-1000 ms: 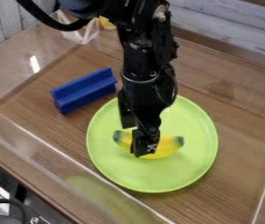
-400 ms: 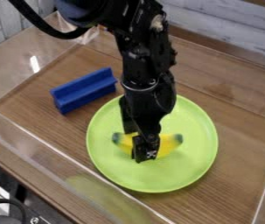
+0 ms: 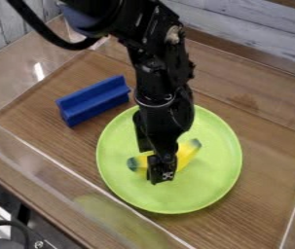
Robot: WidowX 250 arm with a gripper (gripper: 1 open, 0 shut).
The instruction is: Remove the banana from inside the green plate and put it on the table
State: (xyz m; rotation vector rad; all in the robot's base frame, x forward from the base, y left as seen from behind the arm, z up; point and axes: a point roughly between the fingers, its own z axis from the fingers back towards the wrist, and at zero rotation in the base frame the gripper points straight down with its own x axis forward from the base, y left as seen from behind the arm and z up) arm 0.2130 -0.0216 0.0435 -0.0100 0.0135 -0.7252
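The step in hand is judged to be alignment of the black, jointed gripper (image 3: 161, 163) with the short, curved, bright-yellow toy banana (image 3: 186, 154) before grasping. The banana is located inside the round, glossy, lime-green plastic plate (image 3: 212, 180), near its centre, with one dark tip directed toward 2 o'clock and the other between 8 and 9 o'clock, as viewed by the camera. The gripper is positioned over the banana's middle, which is partly hidden; the jaws are spread to their full width, and no firm hold is evident. Whether the banana is touched by the fingers cannot be told. For the next move, the jaws should be centred across the banana's body and closed, after which the banana is to be lifted over the rim and set down on the dark brown wood-grain table (image 3: 260, 117); the side toward 3 o'clock, beyond the plate, is judged suitable. Compared with the earlier frame, the banana is turned counterclockwise: its right tip, formerly near 3 o'clock, is raised toward 2 o'clock, and its left tip is lowered. The plate is unchanged in position.
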